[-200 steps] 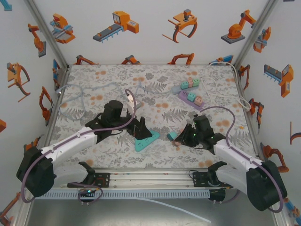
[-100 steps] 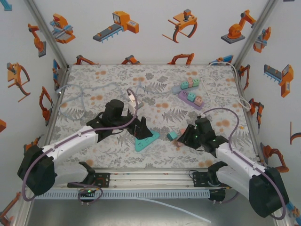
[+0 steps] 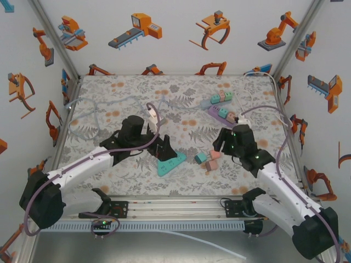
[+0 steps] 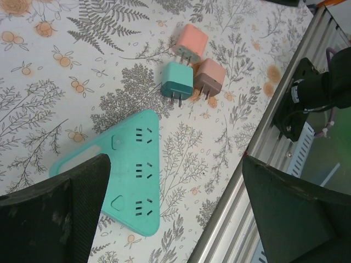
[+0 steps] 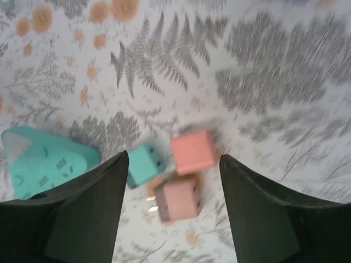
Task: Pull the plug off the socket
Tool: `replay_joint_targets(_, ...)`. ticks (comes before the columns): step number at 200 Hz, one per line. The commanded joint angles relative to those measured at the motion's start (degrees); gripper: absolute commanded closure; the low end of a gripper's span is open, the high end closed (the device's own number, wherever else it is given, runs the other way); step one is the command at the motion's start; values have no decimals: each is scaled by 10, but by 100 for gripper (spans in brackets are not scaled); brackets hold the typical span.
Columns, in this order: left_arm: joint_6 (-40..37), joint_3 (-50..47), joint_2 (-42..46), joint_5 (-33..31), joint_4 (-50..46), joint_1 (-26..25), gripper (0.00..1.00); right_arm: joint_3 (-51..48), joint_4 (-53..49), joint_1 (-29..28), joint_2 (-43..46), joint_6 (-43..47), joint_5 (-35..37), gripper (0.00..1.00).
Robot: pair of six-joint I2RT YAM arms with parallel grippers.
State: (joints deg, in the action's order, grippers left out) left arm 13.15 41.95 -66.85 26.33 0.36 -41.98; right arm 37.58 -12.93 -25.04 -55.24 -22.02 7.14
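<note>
Top view: the left pincer (image 3: 159, 149) is hovering spread wide over the teal socket (image 3: 173, 163), its arm reaching forward. The right pincer (image 3: 222, 143) is hanging above the surface (image 3: 109, 104), elbow bent.

Left wrist: the socket's outlets are showing bare, with three plugs (image 4: 178, 86) lying loose just beside it.

Right wrist: fingers (image 5: 82, 213) are standing parted, gripping nothing, above the plugs.

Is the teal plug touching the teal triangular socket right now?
Apart. In the left wrist view, bare table shows between the teal plug and the triangular socket.
</note>
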Motion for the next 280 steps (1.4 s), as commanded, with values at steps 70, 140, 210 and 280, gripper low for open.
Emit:
replay_joint_targets(70,-72,26,8,-17,-29,-5,3,425,-166,85,-428,442,-32,10)
replay_joint_targets(140,-51,-9,38,-45,-11,-13,3,562,-257,126,-586,471,-110,2)
replay_joint_targets(210,-48,-17,47,-55,-16,-13,3,576,-261,128,-665,498,-91,15)
replay_joint_targets(280,-45,-17,45,-62,-15,-14,3,553,-267,109,-628,529,-156,56)
